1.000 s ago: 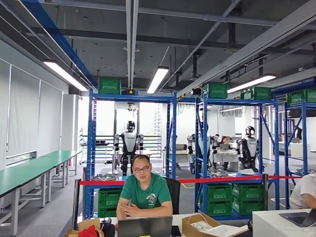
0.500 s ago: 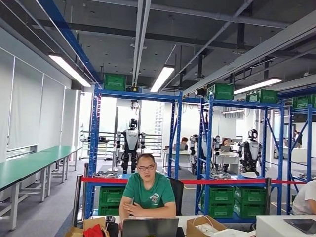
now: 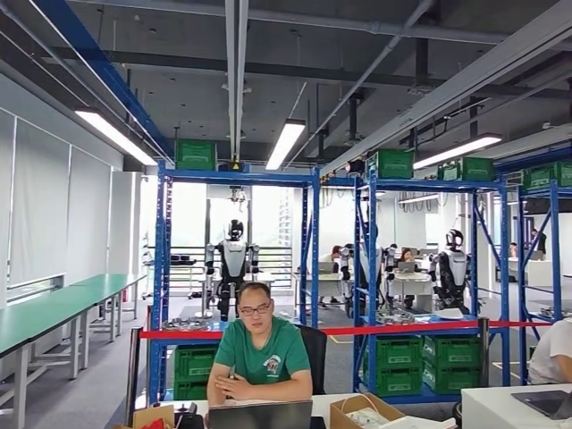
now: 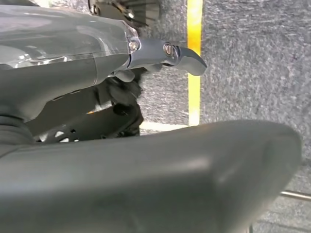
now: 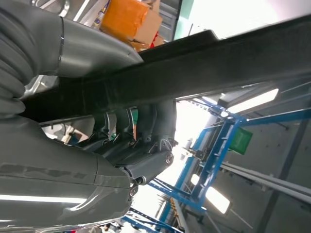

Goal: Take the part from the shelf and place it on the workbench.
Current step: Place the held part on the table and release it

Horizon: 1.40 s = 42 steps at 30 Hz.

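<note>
At the right wrist, the right hand is raised with its dark fingers curled up against the underside of a long dark part, which crosses the view on a slant; the fingers grasp it from below, with the thick grey thumb lying above them. The ceiling lights and a blue shelf frame show beyond it.

Over at the left wrist, the left hand hangs above the grey floor and a yellow floor line. Its thumb sticks out straight, and its dark fingers are bunched beside a black perforated piece (whether they grip it I cannot tell).

From the head view, a person in a green shirt sits behind a laptop. Behind them stands the blue shelf with green crates on its lowest level and red tape stretched across it. The green-topped workbench runs along the wall on the left, well apart from the shelf.
</note>
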Each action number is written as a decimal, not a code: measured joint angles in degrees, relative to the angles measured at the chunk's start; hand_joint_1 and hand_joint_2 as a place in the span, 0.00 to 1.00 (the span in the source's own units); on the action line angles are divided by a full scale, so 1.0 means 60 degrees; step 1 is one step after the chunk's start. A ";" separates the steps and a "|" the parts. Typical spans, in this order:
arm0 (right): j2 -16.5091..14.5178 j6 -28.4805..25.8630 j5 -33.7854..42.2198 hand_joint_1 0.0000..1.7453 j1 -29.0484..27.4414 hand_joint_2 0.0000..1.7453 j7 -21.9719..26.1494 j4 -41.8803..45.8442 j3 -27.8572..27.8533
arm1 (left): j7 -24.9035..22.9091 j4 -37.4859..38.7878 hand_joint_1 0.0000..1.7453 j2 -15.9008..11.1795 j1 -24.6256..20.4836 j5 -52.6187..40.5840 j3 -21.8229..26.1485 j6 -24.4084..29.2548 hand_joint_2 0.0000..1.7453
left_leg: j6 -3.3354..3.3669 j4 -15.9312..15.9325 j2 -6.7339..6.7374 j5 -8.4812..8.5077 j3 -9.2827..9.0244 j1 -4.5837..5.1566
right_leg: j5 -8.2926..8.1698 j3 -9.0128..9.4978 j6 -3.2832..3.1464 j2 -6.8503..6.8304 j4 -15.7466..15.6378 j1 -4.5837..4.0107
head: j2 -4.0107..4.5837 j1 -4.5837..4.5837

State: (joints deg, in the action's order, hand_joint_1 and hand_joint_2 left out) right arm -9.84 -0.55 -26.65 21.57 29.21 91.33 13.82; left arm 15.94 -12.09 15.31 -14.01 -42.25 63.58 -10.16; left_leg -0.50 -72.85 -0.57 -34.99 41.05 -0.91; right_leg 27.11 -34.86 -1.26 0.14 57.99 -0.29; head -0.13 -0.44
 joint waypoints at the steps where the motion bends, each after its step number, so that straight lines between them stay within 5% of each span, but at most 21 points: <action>1: -0.0001 0.0001 0.0000 1.00 -0.0005 1.00 0.0000 -0.0008 0.0002 | -0.0021 0.0000 0.00 -0.0005 0.0013 0.0001 0.0000 0.0023 1.00 | -0.0013 -0.0281 0.0001 0.0002 0.0210 0.0000 | 0.0028 0.0026 -0.0008 0.0010 0.0003 -0.0005 | 0.0000 0.0000; 3: -0.0003 0.0003 -0.0002 1.00 -0.0010 1.00 0.0002 -0.0016 0.0005 | -0.0040 0.0000 0.00 -0.0016 0.0018 0.0002 0.0000 0.0055 1.00 | -0.0017 0.0159 0.0004 0.0520 0.0138 -0.0005 | 0.0102 0.0101 0.0015 0.0037 0.0020 -0.0006 | 0.0000 0.0000; 6: -0.0004 0.0001 -0.0002 1.00 0.0014 1.00 0.0001 -0.0021 0.0005 | -0.0101 0.0000 0.00 -0.0023 -0.0014 0.0001 0.0000 0.0098 1.00 | 0.0048 0.1694 0.0007 0.1352 -0.0481 0.0001 | 0.0272 0.0159 0.0137 0.0056 0.0130 -0.0046 | 0.0000 0.0001; 11: -0.0005 -0.0001 0.0000 1.00 0.0050 1.00 -0.0008 -0.0028 0.0004 | -0.0266 0.0000 0.00 -0.0025 0.0009 0.0037 0.0009 0.0194 1.00 | 0.0253 0.2025 -0.0023 0.1300 -0.0610 -0.0002 | 0.0464 0.0042 0.0313 0.0036 0.0356 -0.0046 | 0.0000 0.0000; 15: -0.0002 -0.0004 -0.0001 1.00 0.0067 1.00 -0.0005 -0.0061 0.0016 | -0.0292 0.0000 0.00 -0.0026 -0.0011 0.0064 0.0013 0.0172 1.00 | 0.0347 0.2038 -0.0012 0.1258 -0.0660 -0.0023 | 0.1336 -0.1019 0.0464 0.0021 0.2432 0.0030 | 0.0000 -0.0002; 17: 0.0007 -0.0005 -0.0033 1.00 0.0050 1.00 -0.0017 -0.0105 0.0017 | -0.0291 0.0000 0.00 -0.0030 -0.0007 0.0069 0.0016 0.0168 1.00 | 0.0371 0.2036 -0.0019 0.1229 -0.0691 -0.0012 | 0.1250 -0.1361 0.0481 0.0021 0.2869 0.0050 | 0.0000 -0.0003; 21: 0.0012 -0.0156 -0.0521 1.00 0.0176 1.00 -0.0120 -0.0165 0.0047 | -0.0291 0.0000 0.00 -0.0024 -0.0023 0.0043 0.0015 0.0163 1.00 | 0.0323 0.2056 -0.0059 0.1138 -0.0850 0.0006 | 0.0008 -0.0470 0.0353 0.0032 0.0704 -0.0002 | -0.0001 -0.0003; 27: 0.0026 -0.0507 -0.1316 1.00 0.0519 1.00 -0.0368 -0.0407 0.0195 | -0.0303 0.0000 0.00 0.0017 -0.0030 -0.0031 0.0012 0.0159 1.00 | 0.0099 0.1810 -0.0023 0.0878 -0.0748 -0.0007 | -0.0064 -0.0181 0.0082 0.0007 0.0081 -0.0028 | -0.0005 -0.0004; 30: 0.0036 -0.0655 -0.1660 1.00 0.0682 1.00 -0.0474 -0.0621 0.0302 | -0.0310 0.0000 0.00 0.0016 -0.0025 -0.0057 0.0011 0.0159 1.00 | 0.0040 0.0270 -0.0007 0.0157 -0.0024 -0.0015 | -0.0074 -0.0132 0.0006 -0.0003 0.0035 -0.0016 | 0.0000 -0.0003; 32: 0.0061 -0.0735 -0.1833 1.00 0.0722 1.00 -0.0536 -0.0774 0.0360 | -0.0325 0.0000 0.00 0.0016 -0.0013 -0.0061 0.0010 0.0158 1.00 | -0.0007 -0.0294 -0.0002 0.0106 0.0290 -0.0025 | -0.0067 -0.0120 0.0005 0.0000 0.0040 -0.0020 | 0.0000 -0.0002; 36: 0.0102 -0.1011 -0.2330 1.00 0.0882 1.00 -0.0754 -0.0980 0.0466 | -0.0338 0.0000 0.00 0.0015 -0.0046 -0.0077 0.0003 0.0153 1.00 | -0.0022 0.1546 0.0011 0.1112 -0.0542 -0.0065 | 0.0032 -0.0122 0.0112 0.0031 0.0174 -0.0026 | 0.0000 -0.0004; 42: 0.0300 -0.1830 -0.4310 1.00 0.1487 1.00 -0.1605 -0.1783 0.0599 | -0.0361 0.0000 0.00 0.0021 -0.0068 -0.0192 -0.0033 0.0137 1.00 | 0.0236 0.2008 -0.0008 0.1215 -0.0735 -0.0043 | 0.0283 -0.0297 0.0368 0.0023 0.0529 -0.0016 | 0.0000 -0.0002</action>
State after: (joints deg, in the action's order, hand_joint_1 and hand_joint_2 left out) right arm -8.04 -11.53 -52.51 30.49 19.58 80.63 17.41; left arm 13.78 -12.09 15.44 -14.42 -43.40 63.38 -9.33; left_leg 0.91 -60.80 -0.63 -27.70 36.64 -1.17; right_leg 28.81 -36.64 0.95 0.28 61.16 -0.39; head -0.13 -0.45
